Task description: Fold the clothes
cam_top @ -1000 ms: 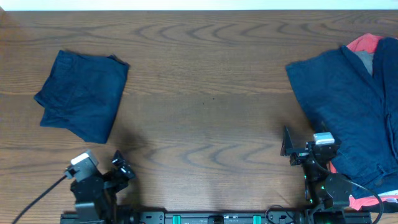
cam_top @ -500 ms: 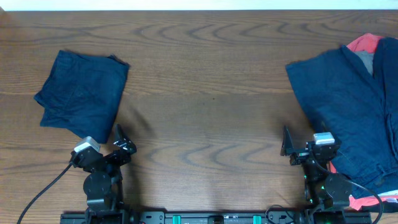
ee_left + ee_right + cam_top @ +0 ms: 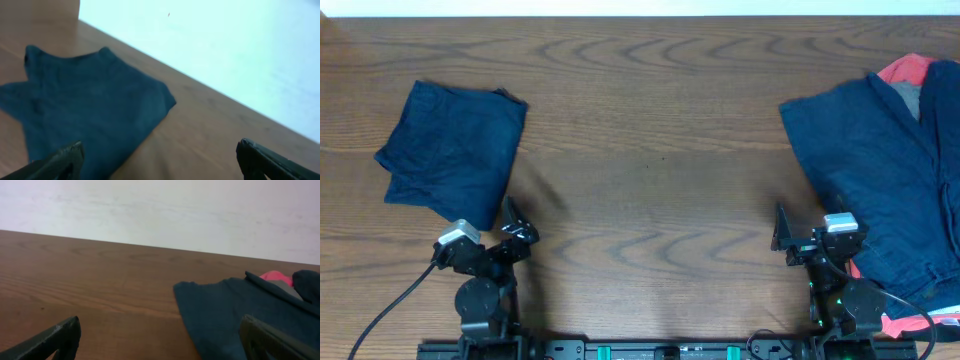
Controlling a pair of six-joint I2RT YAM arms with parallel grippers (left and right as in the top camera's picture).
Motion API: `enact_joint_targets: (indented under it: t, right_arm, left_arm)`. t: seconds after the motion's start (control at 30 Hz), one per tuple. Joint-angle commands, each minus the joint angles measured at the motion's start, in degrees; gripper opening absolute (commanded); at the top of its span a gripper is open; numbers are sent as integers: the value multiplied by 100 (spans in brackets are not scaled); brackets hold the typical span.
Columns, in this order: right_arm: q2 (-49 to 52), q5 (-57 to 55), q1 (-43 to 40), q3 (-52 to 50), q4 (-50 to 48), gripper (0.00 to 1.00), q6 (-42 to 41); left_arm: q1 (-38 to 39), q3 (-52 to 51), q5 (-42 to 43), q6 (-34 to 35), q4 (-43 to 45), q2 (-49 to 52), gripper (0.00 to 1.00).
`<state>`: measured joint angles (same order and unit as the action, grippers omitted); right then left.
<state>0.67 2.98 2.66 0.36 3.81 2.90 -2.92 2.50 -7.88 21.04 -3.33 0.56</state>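
Left gripper (image 3: 517, 229): your jaws stand wide apart, empty, near the desk's (image 3: 650, 140) front edge.
Right gripper (image 3: 783, 236): your jaws are spread too, empty, just beside the pile.
Folded piece (image 3: 452, 153): navy, flat by the left edge.
Pile (image 3: 880, 170): navy clothes at the right edge, with a coral piece (image 3: 903, 70) showing toward the far right corner.

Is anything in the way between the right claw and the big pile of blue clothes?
No, nothing visible. The open right gripper sits close beside the pile of clothes, with only bare table between them.
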Motion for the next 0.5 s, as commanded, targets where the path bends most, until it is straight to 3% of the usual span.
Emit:
enact_joint_targets:
  t: [0.0, 0.47]
  right_arm:
    - [-33, -17, 74, -4, 24, 99, -92]
    - [-33, -17, 74, -4, 24, 99, -92]
  left_arm:
    - [-24, -225, 39, 9, 140, -46, 98]
    - [-24, -227, 35, 7, -2, -33, 98]
